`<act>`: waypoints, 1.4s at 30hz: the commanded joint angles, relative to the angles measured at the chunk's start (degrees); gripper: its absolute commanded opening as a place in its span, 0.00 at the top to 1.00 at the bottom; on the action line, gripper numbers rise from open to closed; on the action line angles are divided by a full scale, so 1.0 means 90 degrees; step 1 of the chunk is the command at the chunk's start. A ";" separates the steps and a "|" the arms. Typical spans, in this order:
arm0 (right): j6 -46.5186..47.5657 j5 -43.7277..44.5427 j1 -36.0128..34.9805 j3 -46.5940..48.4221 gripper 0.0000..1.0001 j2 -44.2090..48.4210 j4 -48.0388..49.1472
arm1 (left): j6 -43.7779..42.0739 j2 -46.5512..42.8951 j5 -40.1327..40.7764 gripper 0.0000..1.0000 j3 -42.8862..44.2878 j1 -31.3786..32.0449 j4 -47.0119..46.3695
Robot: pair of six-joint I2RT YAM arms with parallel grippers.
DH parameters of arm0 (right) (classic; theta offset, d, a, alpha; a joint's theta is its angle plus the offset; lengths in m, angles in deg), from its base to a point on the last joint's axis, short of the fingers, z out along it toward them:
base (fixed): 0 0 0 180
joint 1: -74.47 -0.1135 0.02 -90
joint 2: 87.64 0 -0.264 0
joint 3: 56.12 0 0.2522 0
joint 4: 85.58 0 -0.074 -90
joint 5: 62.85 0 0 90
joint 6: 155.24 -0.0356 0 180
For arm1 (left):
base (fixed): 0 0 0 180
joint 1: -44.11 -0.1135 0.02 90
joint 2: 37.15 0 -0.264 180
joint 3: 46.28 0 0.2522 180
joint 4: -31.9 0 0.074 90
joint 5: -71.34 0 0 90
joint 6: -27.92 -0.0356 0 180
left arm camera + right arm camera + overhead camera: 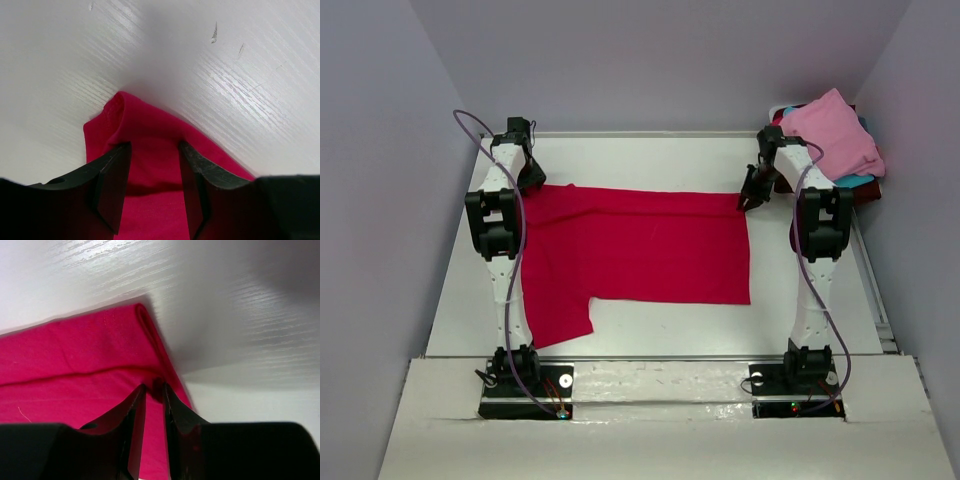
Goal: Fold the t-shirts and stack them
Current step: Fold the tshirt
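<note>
You have the red t-shirt (640, 245) spread flat on the tabletop (650, 160). Your left tool (152, 150) straddles its far-left corner, jaws apart; your right tool (154, 390) pinches its far-right edge. 1 pink t-shirt (830, 135) tops the far-right pile.

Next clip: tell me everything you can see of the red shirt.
The red shirt is plain, soft-looking crimson cloth with no print. It lies spread nearly flat and sideways on the white table, with one sleeve pointing toward the arm bases at the left. Its far-left corner is humped up between the open fingers of the left gripper. The right gripper pinches its far-right corner.
</note>
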 commanded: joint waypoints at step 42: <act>-0.0117 0.0445 -0.0007 0.0179 0.55 0.0699 -0.0007 | -0.0059 -0.0394 0.0043 0.45 0.0459 -0.0001 0.0257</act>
